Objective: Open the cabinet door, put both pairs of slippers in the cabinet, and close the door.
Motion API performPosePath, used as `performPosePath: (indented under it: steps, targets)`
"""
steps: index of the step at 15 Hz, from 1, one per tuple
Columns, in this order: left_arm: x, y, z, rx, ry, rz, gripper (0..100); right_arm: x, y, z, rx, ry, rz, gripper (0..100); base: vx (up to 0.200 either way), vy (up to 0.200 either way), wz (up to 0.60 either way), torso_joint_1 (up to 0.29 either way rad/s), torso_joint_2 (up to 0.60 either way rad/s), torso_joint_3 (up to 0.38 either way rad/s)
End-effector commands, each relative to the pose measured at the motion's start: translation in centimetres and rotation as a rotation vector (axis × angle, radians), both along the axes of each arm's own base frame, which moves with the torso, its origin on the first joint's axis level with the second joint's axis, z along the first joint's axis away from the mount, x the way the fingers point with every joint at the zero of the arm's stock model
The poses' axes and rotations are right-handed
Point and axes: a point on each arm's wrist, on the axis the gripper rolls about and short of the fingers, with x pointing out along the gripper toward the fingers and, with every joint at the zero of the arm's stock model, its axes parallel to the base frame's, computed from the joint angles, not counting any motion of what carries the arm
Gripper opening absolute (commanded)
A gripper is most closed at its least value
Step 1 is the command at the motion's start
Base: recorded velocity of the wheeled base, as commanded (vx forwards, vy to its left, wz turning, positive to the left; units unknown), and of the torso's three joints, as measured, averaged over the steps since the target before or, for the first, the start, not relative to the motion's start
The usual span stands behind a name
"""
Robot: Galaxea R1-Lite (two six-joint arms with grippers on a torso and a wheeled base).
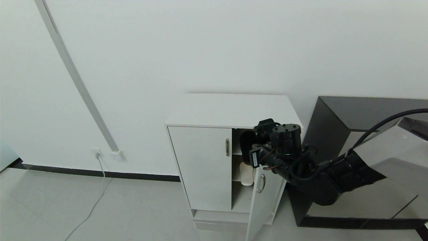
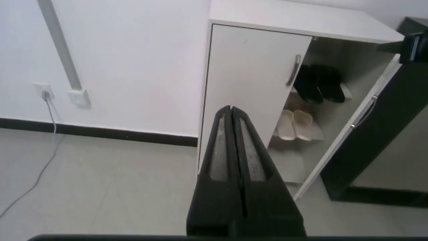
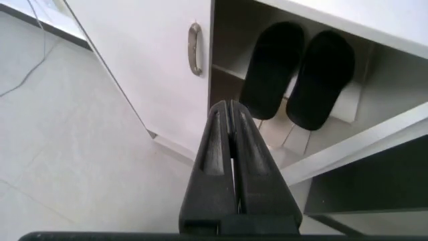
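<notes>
The white cabinet [image 1: 230,110] stands against the wall, its left door [image 1: 200,167] closed and its right door [image 1: 265,197] swung open. A black pair of slippers [image 3: 301,73] lies on the upper shelf and a white pair [image 2: 295,124] on the shelf below; both pairs also show as black slippers [image 2: 321,84] and white slippers [image 1: 246,174]. My right gripper [image 3: 230,104] is shut and empty, just in front of the open compartment near the black pair. My left gripper [image 2: 231,108] is shut and empty, farther back, facing the closed door.
A dark glossy cabinet [image 1: 334,134] stands right beside the open door. A wall socket with a grey cable [image 1: 97,154] and a slanted white conduit [image 1: 77,80] are on the wall to the left. Open grey floor [image 1: 100,207] lies before the cabinet.
</notes>
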Motion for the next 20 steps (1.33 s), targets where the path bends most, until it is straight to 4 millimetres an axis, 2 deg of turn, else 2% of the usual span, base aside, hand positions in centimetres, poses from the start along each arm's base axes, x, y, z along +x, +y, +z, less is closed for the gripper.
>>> performPosePath:
  steps: [1,2,4,7,9,14,20]
  targets:
    - [0.0,0.0,0.0,0.001,0.000,-0.001,0,-0.5,-1.2,1.1,0.005,-0.010,-0.017,0,0.000,0.000,0.00,0.000,0.00,0.000]
    - [0.0,0.0,0.0,0.001,0.000,0.001,0,-1.1,-2.2,1.7,0.003,-0.009,-0.028,0,0.000,0.000,0.00,0.000,0.00,0.000]
    - [0.0,0.0,0.0,0.001,0.002,-0.001,0,-2.7,-4.0,1.5,-0.019,0.022,-0.044,0,0.100,0.000,0.00,0.001,0.00,0.001]
    - [0.0,0.0,0.0,0.002,0.002,0.001,0,-5.8,-6.2,-0.3,-0.076,0.109,-0.042,0,0.200,0.000,0.00,-0.002,-0.01,0.005]
    - [0.0,0.0,0.0,0.002,0.000,-0.001,0,-7.0,-7.0,-2.0,-0.115,0.172,-0.037,0,0.200,0.000,0.00,0.015,0.01,0.002]
    - [0.0,0.0,0.0,0.002,0.002,-0.001,0,-7.5,-6.9,-4.2,-0.135,0.193,-0.028,0,0.000,0.000,0.00,0.000,0.00,0.000]
    - [0.0,0.0,0.0,0.002,0.003,0.001,0,-6.0,-6.0,-6.4,-0.131,0.191,-0.029,0,0.000,0.000,0.00,0.000,0.00,0.000]
